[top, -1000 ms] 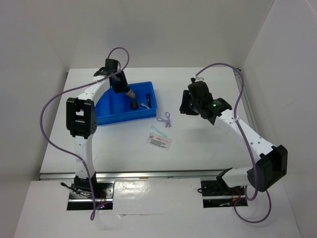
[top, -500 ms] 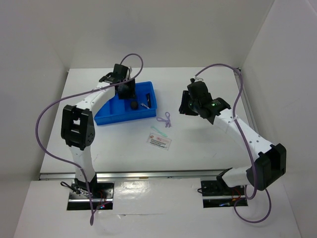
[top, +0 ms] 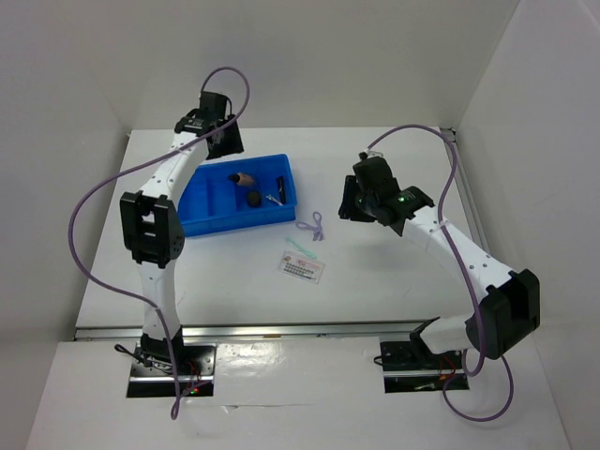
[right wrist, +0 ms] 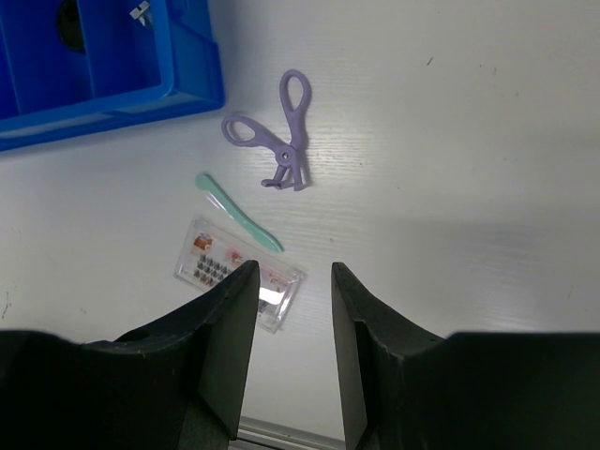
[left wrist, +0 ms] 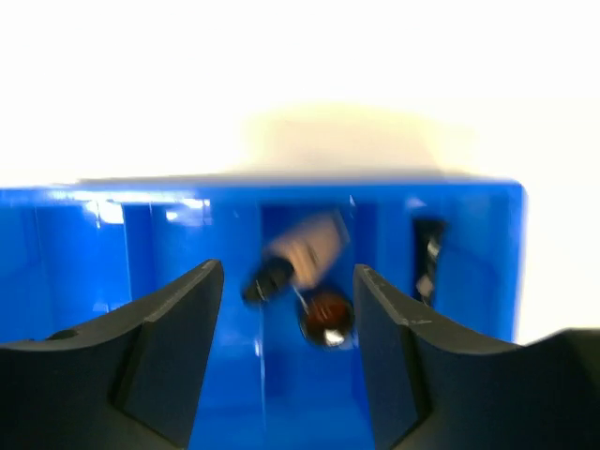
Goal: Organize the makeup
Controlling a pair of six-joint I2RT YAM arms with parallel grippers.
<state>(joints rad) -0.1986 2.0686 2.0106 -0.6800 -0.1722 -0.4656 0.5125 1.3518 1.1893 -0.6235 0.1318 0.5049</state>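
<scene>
Makeup is partly put away. Four things lie in the blue tray (top: 225,223): a beige tube (left wrist: 300,255) with a black cap, a round dark jar (left wrist: 325,314) near it, and a small silvery clip (top: 274,198) and a slim black thing at the tray's right end. Three more things lie on the table outside the tray. The purple loop (right wrist: 278,131) is just off the tray's near right corner. The green stick (right wrist: 236,212) is a bit farther from the tray. The flat pack (right wrist: 239,274) with red print is farthest from it, just past the stick.

The left gripper (left wrist: 287,281) hangs by the tray's far edge and looks back at the tube and jar. Its jaws are wide apart and hold nothing. The right gripper (right wrist: 295,272) hangs over the table on the tray's right side, above the three loose things. Its jaws are partly open, with a clear gap, and they hold nothing too.

I think the loose things go in the tray next. The purple loop looks light and stiff, like thin plastic. It lies flat, so the best place to pinch it is likely the thick bit where its two rings meet. The green stick looks light and thin and may slip or roll, so its middle seems best. The flat pack looks light, smooth and slippery. It lies flat on the table, so it may be the hardest to lift. One edge is the place to try.
</scene>
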